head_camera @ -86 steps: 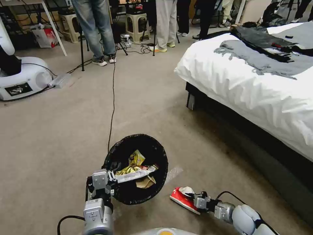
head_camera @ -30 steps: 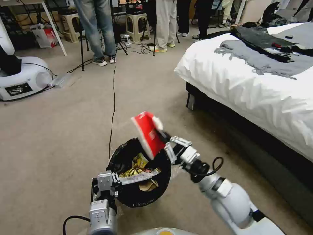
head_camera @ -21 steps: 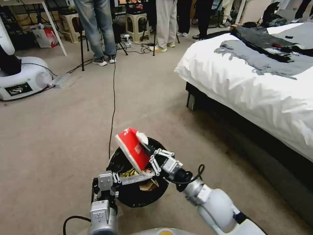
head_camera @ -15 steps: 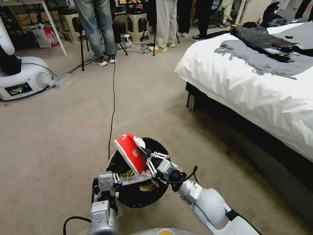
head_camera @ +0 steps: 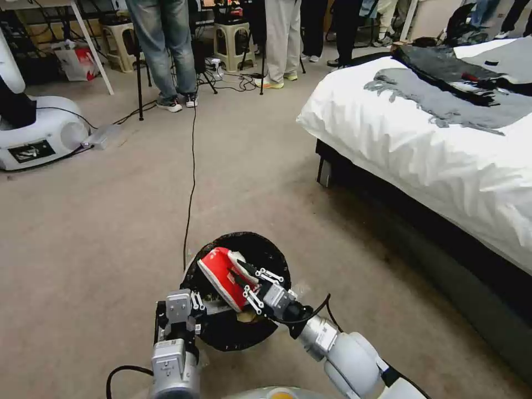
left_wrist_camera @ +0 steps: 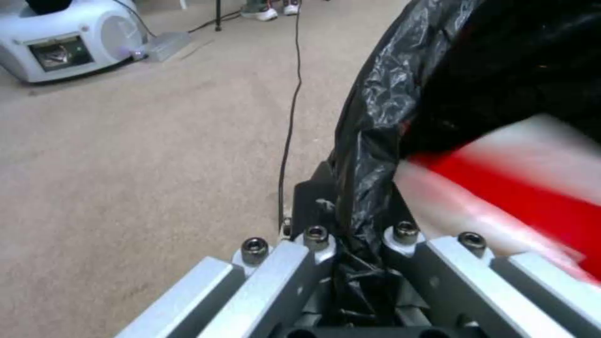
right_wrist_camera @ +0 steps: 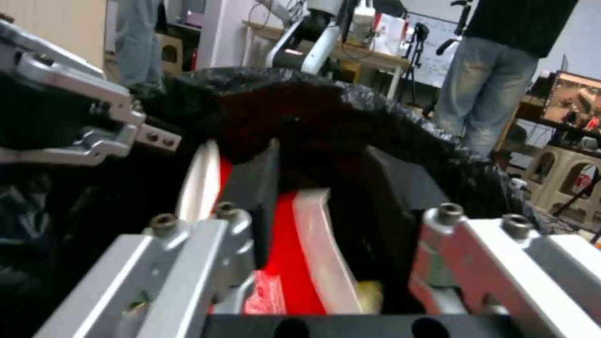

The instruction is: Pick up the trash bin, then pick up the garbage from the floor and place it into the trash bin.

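- Whereas the red-and-white wrapper was riding high over the opening a second ago, the floor (head_camera: 111, 210) is lying unchanged across the left and centre of the head view, a black cable running down it toward the bin.
- The trash bin (head_camera: 270, 250) is staying at the lower centre, its black bag folded over the rim; whether it is resting on the carpet cannot be told.
- The right gripper (head_camera: 250, 281) is now reaching in from the lower right and is sitting lower than before, down at the bin's mouth, with its jaws standing apart.
- The left gripper (head_camera: 188, 306) is still clamping the near-left rim, its fingers (left_wrist_camera: 316, 234) pinching together on the crinkled bag.
- The red-and-white wrapper (head_camera: 221, 272) is now tilting inside the rim, lower than half a second ago. In the right wrist view it (right_wrist_camera: 294, 263) is lying between the spread fingers, close against one pad and clear of the other.
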